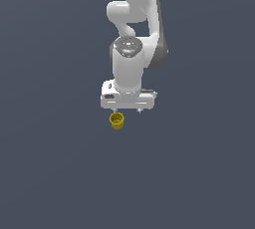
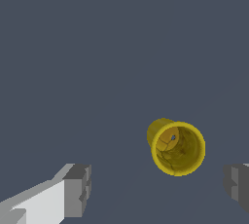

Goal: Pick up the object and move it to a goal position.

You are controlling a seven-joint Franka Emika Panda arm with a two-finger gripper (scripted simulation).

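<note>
The object is a small yellow-gold cup (image 1: 117,121) with a hollow top, standing on the dark grey floor. In the exterior view it sits just under the white gripper (image 1: 128,109), toward the exterior view's left fingertip. In the wrist view the cup (image 2: 176,146) shows its open mouth and inner wall. The gripper (image 2: 158,186) is open wide and holds nothing. One grey finger pad (image 2: 78,189) is far from the cup and the other pad (image 2: 237,184) is closer. The cup lies off the line between the pads, not between them, and touches neither.
The white arm (image 1: 132,34) rises behind the gripper in the exterior view. The plain dark grey floor (image 1: 50,173) fills both views, with no other object showing.
</note>
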